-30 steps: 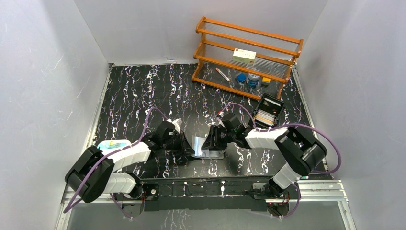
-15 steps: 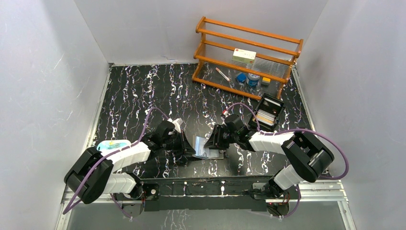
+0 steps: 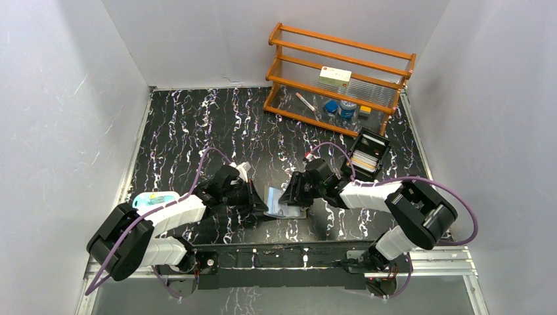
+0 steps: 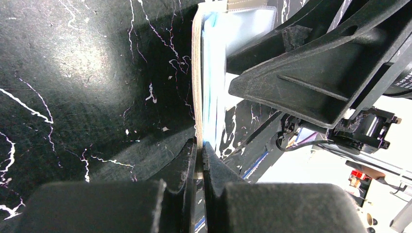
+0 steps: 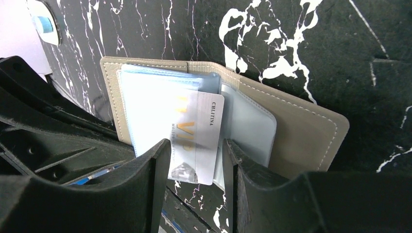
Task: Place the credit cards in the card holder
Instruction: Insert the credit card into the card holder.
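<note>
The left hand (image 4: 199,145) clamps one edge of the card holder (image 5: 301,131). A credit card (image 5: 197,121) juts from it, lengthwise between the fingers of the right hand (image 5: 195,144); whether gripped, unclear

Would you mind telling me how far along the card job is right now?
Done: the card holder is open, the left gripper shut on its cover edge. In hand: one credit card sits partway in a clear sleeve, its end sticking out between the fingers of the right gripper. Left: seating it fully, then the pale cards seemingly waiting in the black tray.
</note>
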You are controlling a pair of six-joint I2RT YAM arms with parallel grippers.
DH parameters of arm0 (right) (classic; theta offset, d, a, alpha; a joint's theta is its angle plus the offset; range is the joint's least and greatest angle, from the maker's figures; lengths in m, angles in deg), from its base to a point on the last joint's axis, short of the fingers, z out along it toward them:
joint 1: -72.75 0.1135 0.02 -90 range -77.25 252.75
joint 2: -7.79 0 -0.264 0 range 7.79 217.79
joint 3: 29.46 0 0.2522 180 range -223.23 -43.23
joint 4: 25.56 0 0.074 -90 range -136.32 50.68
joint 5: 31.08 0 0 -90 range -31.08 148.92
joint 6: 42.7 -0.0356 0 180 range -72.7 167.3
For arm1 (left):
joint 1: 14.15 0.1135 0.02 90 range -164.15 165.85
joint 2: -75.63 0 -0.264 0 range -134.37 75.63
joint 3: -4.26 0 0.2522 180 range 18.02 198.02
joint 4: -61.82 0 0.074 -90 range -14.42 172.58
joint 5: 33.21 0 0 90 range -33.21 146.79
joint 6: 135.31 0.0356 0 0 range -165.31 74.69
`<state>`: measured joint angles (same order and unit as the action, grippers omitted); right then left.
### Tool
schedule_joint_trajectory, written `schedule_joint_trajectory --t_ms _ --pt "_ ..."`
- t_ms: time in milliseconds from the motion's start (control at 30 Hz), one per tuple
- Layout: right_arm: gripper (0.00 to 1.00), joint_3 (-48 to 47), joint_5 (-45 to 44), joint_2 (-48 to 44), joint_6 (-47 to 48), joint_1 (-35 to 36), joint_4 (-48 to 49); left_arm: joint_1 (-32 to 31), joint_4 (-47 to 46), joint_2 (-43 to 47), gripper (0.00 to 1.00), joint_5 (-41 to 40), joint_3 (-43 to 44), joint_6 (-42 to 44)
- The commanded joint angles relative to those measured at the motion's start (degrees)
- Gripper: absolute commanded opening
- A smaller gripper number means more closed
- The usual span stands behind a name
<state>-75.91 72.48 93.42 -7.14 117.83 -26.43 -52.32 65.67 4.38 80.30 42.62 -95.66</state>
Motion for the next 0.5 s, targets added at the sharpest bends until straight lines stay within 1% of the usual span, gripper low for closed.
schedule_joint_trajectory --t_ms 0,67,267,333,467 --pt "0.52 -1.5 -1.4 1.7 -1.3 1.0 1.0 -0.4 0.9 1.8 0.00 1.2 -0.3 0.5" --pt "0.50 -1.4 -0.9 1.9 -1.5 1.4 2.9 -0.3 0.8 1.8 0.00 1.1 -0.3 0.5" --pt "0.38 -0.1 0.0 -0.8 -1.3 2.1 8.6 -0.3 1.4 1.1 0.00 1.9 0.1 0.7" --pt "0.36 0.5 1.8 -0.9 -1.2 2.1 10.9 -0.3 2.4 1.3 0.00 2.4 0.3 1.1" --pt "0.35 1.0 4.5 1.7 -1.5 2.4 12.3 -0.3 2.8 1.5 0.00 3.6 0.5 1.4"
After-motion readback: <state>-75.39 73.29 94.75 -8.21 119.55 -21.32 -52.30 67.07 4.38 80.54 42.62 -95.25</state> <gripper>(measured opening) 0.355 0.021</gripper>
